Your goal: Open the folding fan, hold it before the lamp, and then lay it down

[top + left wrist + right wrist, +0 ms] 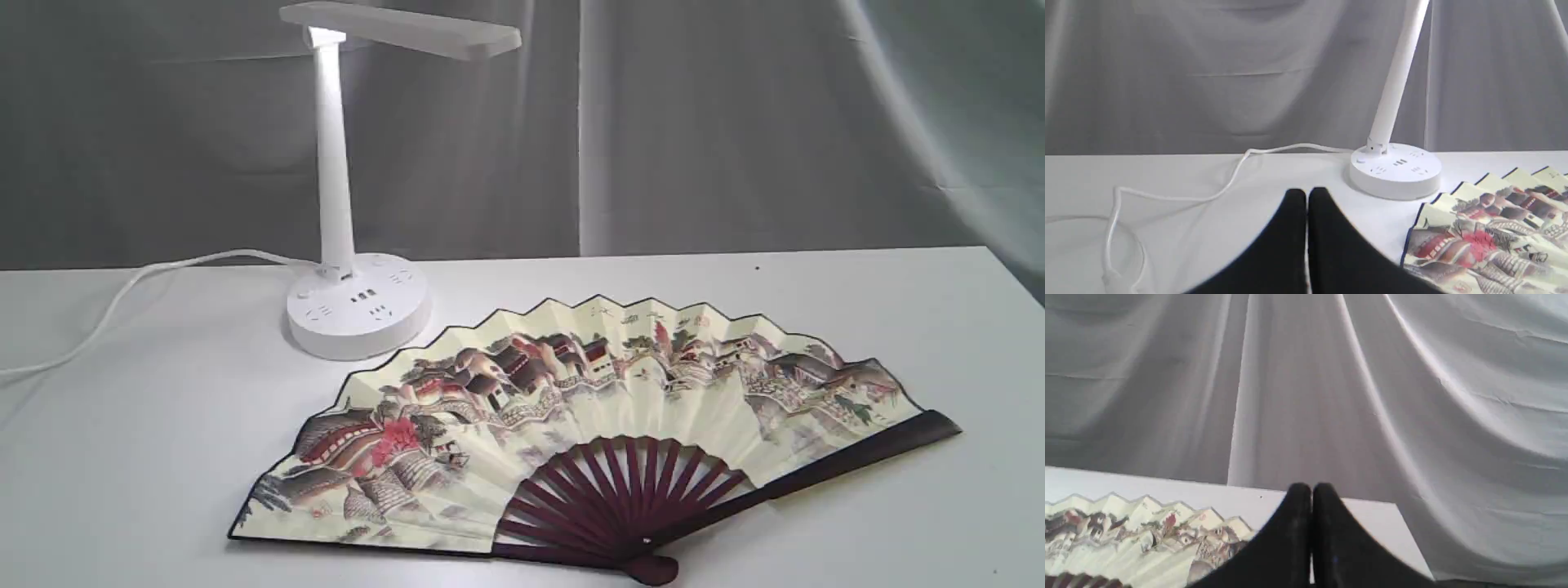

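With my left tool (1307, 194) and right tool (1312, 489) clenched empty, the folding fan (571, 425) lies open on the bench (163, 457), so the task looks finished.

so the folding fan (571, 408) lies spread open, flat on the bench (898, 310), just beside the lamp (335, 204) and its round base

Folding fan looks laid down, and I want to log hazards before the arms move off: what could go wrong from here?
1. The left hand, shut, hovers well clear of the slack cord of the lamp; a low sideways sweep could snag it and tug the lamp over.
2. The right hand, shut, looks well clear of the folding fan; dropping onto it might crease its paper pleats.
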Motion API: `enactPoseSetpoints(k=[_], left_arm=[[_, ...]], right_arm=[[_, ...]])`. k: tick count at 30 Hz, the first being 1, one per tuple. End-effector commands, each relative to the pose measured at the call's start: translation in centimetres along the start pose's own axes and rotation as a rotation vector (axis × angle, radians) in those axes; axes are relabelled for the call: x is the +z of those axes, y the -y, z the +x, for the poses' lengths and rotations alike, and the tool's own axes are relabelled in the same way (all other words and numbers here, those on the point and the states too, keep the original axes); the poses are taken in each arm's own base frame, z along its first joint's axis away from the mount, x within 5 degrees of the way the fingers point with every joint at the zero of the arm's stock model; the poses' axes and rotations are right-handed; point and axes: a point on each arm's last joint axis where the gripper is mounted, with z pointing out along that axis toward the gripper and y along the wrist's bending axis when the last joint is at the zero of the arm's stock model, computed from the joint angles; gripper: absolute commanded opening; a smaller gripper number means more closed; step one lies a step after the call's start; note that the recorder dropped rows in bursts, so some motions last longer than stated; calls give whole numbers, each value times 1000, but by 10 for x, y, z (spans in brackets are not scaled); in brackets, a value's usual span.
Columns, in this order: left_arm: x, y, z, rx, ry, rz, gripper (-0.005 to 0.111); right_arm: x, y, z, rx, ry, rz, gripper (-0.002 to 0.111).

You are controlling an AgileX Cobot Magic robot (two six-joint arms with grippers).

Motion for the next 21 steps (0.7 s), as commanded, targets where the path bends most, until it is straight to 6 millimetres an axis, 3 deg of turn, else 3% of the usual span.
enactPoseSetpoints(k=[1,3,5,6,13,21], left_arm=[[1,0,3,6,7,0,0],[1,0,7,6,-36,1,0],[1,0,8,6,-43,1,0],[0,0,8,6,-48,1,0],[0,0,8,-12,-50,3,0],[0,0,8,-10,-48,3,0]], right_arm=[[5,-6,27,7,-46,-21,0],[7,-9,46,5,-85,-32,0],[8,-10,50,23,-98,-36,0],[6,-10,58,50,-186,-33,0],[7,-10,57,50,-176,-34,0],[6,-13,57,200,-180,-52,0]])
